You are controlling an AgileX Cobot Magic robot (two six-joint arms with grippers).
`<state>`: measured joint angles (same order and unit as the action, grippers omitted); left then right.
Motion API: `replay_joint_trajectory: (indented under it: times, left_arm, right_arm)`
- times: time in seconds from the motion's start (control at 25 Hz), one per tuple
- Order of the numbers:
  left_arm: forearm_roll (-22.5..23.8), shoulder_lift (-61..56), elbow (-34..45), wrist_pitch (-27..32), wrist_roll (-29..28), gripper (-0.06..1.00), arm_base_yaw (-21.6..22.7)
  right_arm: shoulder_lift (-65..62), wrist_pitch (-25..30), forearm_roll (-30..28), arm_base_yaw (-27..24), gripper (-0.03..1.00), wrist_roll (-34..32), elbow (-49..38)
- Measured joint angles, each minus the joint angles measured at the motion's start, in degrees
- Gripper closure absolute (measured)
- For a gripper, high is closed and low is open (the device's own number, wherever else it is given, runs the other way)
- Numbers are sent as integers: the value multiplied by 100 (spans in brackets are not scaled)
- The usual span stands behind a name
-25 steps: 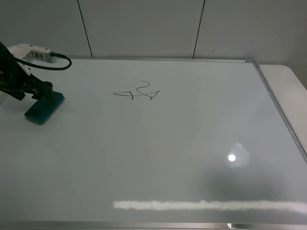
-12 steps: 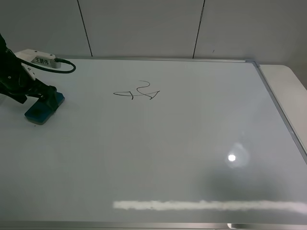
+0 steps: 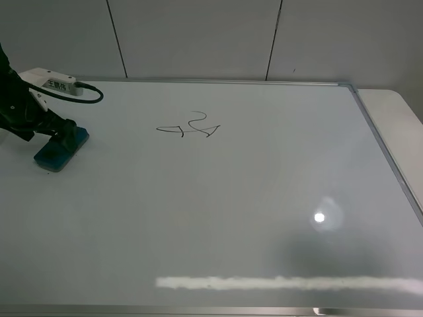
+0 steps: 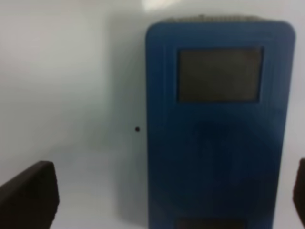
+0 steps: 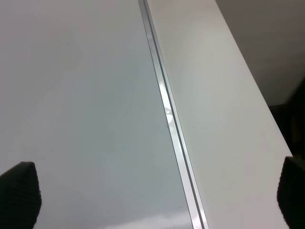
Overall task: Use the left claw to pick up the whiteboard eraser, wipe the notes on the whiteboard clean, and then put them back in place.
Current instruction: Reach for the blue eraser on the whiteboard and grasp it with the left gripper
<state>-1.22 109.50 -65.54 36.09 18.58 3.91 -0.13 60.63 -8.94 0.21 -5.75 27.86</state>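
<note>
The blue whiteboard eraser (image 3: 59, 149) lies flat on the whiteboard (image 3: 218, 198) at its far left. My left gripper (image 3: 64, 132) is down over the eraser's far end. In the left wrist view the eraser (image 4: 217, 129) fills the middle, with one dark fingertip (image 4: 28, 195) on one side of it and the other at the frame's edge. The left gripper (image 4: 164, 191) is open and straddles the eraser. The black scribbled notes (image 3: 189, 127) are to the right of the eraser. My right gripper (image 5: 155, 191) is open and empty, and it does not show in the exterior view.
The whiteboard's metal frame (image 3: 386, 155) runs along the right side, with the white table (image 3: 396, 105) beyond it. The same frame (image 5: 167, 114) shows in the right wrist view. A white box with a black cable (image 3: 49, 80) rides on the left arm. A light glare (image 3: 320, 217) sits on the board.
The left arm has shifted a little to the right and settled lower over the eraser. The eraser and the notes have not moved.
</note>
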Motion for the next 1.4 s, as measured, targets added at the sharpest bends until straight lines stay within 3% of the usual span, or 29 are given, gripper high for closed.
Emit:
replay_joint_trajectory:
  times: [0.52,0.64,0.72,0.76,1.4]
  left_arm:
    - [35,116,0,0,-7,-4,0]
    - [35,116,0,0,-22,12,0]
    - [35,116,0,0,-27,38,0]
    - [43,116,0,0,-27,40,0]
    - [42,116,0,115,-27,39,0]
  right_arm:
    - [0,0,0,0,-2,0,0]
    - [0,0,0,0,-2,0,0]
    - [0,0,0,0,-2,0,0]
    - [0,0,0,0,-2,0,0]
    - [0,0,0,0,-2,0,0]
